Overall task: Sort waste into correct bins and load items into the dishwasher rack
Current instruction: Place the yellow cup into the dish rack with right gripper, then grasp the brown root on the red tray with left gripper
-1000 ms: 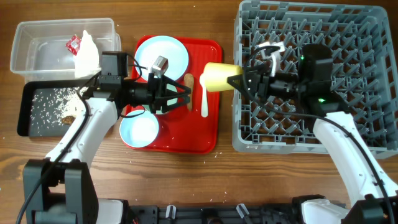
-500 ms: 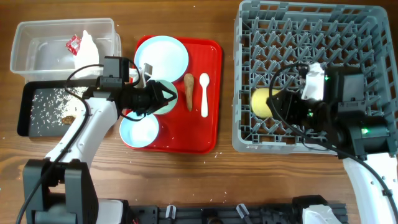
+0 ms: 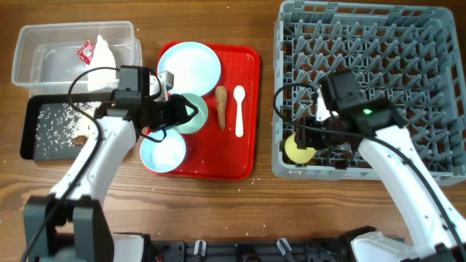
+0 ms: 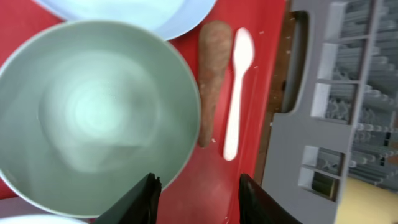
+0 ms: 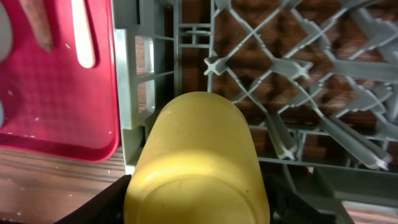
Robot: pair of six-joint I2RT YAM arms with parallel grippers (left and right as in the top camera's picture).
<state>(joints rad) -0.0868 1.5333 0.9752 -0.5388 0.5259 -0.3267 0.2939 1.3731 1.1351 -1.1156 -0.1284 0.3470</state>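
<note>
One smooth yellow cup (image 5: 198, 149) | right pincer (image 5: 198, 202) clamped | grey pegged rack (image 3: 408, 87)

The yellow cup (image 5: 196, 155) is running off the right wrist view's bottom edge, hiding most of the right gripper (image 5: 196, 202). The left wrist view is cropping the green bowl (image 4: 93, 118) and the plate (image 4: 124, 9). The rice (image 3: 54, 120) is showing too small to count.

No readable text, red wrapper (image 3: 87, 51) seemingly too small
</note>
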